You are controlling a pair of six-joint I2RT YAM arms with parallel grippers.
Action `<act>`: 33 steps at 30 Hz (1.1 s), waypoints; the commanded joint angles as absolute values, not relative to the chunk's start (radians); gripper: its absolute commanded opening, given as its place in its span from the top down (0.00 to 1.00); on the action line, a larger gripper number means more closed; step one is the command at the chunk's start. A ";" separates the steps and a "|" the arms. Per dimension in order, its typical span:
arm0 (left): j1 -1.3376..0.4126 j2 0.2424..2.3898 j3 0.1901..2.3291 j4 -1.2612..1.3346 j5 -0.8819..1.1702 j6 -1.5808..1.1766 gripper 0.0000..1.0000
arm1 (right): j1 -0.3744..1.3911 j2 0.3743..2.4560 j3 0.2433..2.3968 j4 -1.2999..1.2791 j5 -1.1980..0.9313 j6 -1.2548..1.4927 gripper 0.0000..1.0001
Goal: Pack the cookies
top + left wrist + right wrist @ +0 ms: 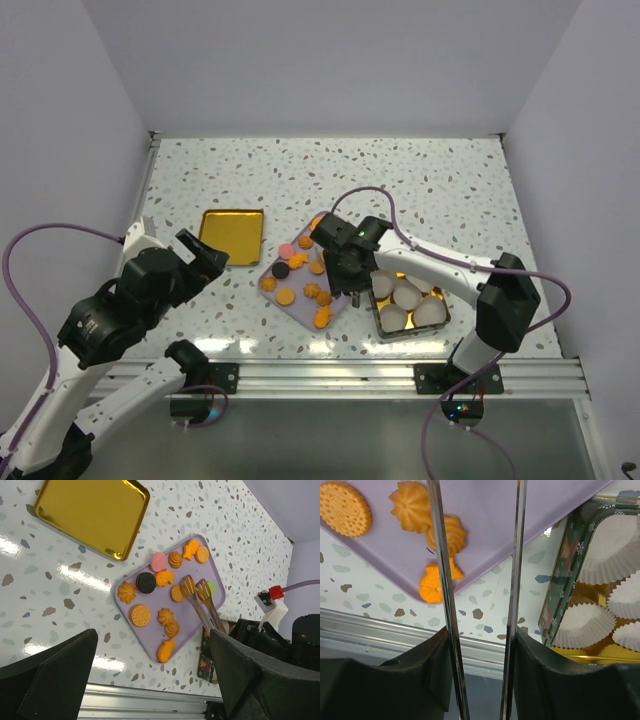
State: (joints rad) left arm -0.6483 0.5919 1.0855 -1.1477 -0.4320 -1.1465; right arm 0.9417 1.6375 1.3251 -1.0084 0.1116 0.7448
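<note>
The cookies [139, 615] lie on a lilac tray [150, 641]: mostly orange ones, plus a pink [158, 561], a black [146, 582] and a green one [212, 587]. My right gripper [481, 632] is shut on a pair of metal tongs [437, 555]. The tongs' tips [195, 586] hover over the tray's right part beside a round orange cookie, slightly apart, with nothing between them. In the top view the right gripper [350, 288] is at the tray's right edge. My left gripper [205, 258] stands open and empty, left of the tray [298, 306].
An open tin [384, 322] with several white paper cups [612, 545] sits right of the tray. A gold lid [232, 237] lies behind and left of it. The metal rail [330, 375] runs along the near table edge.
</note>
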 commanded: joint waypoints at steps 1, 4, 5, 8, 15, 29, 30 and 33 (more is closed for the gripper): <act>-0.643 0.604 1.123 -1.170 -0.477 -1.117 0.00 | 0.940 1.652 1.339 -1.003 0.117 0.769 0.53; -0.643 0.607 1.127 -1.169 -0.483 -1.111 0.00 | 0.940 1.657 1.350 -1.020 0.110 0.773 0.53; -0.643 0.609 1.131 -1.169 -0.486 -1.108 0.00 | 0.939 1.655 1.345 -1.019 0.107 0.778 0.53; -0.643 0.612 1.132 -1.170 -0.492 -1.106 0.00 | 0.939 1.643 1.339 -1.014 0.097 0.782 0.54; -0.643 0.618 1.134 -1.164 -0.492 -1.101 0.00 | 0.939 1.646 1.331 -1.012 0.084 0.784 0.65; -0.643 0.669 1.170 -1.134 -0.497 -1.051 0.00 | 0.937 1.559 1.534 -1.170 0.175 0.761 0.66; -0.643 0.675 1.172 -1.126 -0.495 -1.048 0.00 | 0.937 1.527 1.534 -1.177 0.178 0.765 0.66; -0.643 0.701 1.180 -1.111 -0.494 -1.025 0.00 | 0.936 1.452 1.523 -1.210 0.199 0.779 0.66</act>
State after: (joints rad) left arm -0.6483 0.6754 1.1431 -1.1454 -0.4686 -1.0687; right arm 0.9413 1.5627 1.4906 -1.1385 0.1440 0.7609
